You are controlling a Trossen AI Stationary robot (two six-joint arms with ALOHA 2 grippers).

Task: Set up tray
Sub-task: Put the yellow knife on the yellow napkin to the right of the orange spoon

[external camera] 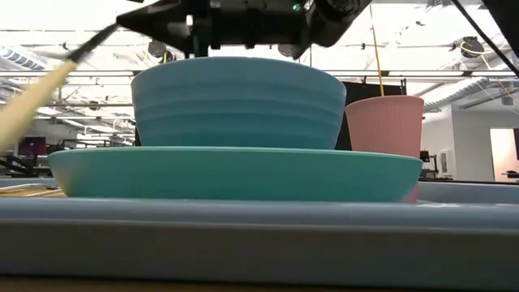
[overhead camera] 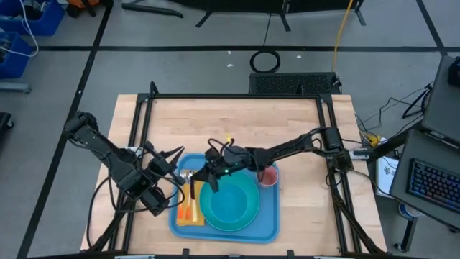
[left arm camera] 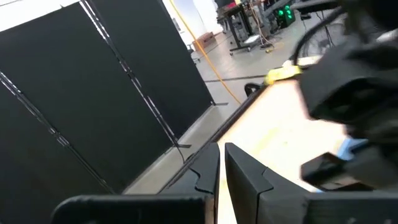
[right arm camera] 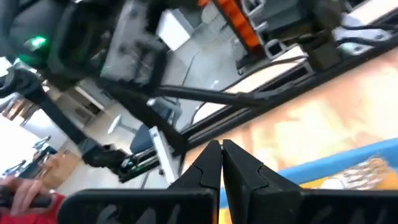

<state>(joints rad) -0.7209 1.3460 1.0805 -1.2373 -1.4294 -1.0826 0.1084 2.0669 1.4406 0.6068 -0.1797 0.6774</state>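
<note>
The blue tray [overhead camera: 269,224] lies at the table's near middle. On it sit a turquoise plate [external camera: 235,174] carrying a turquoise bowl [external camera: 235,101], a pink cup [overhead camera: 268,175] at its far right corner, and an orange napkin [overhead camera: 187,214] along its left side. My right gripper [overhead camera: 199,178] hovers over the tray's far left part, shut on a tan-handled utensil [overhead camera: 192,191] that slants down over the napkin. My left gripper [overhead camera: 176,153] is shut and sits just left of the tray's far left corner, touching nothing. My right gripper [right arm camera: 222,160] holds the tan-handled utensil by its upper end [overhead camera: 193,183], reaching in from the table's right and slanting down. The utensil hangs tilted, its tan handle [external camera: 32,101] sloping toward the near left. The gripper's own body hides the pinch point.
A silver utensil [right arm camera: 364,169] lies on the tray's far left part, next to the napkin. A black frame [overhead camera: 230,96] borders the wooden table on the far and side edges. Bare wood lies right of the tray and across the far half.
</note>
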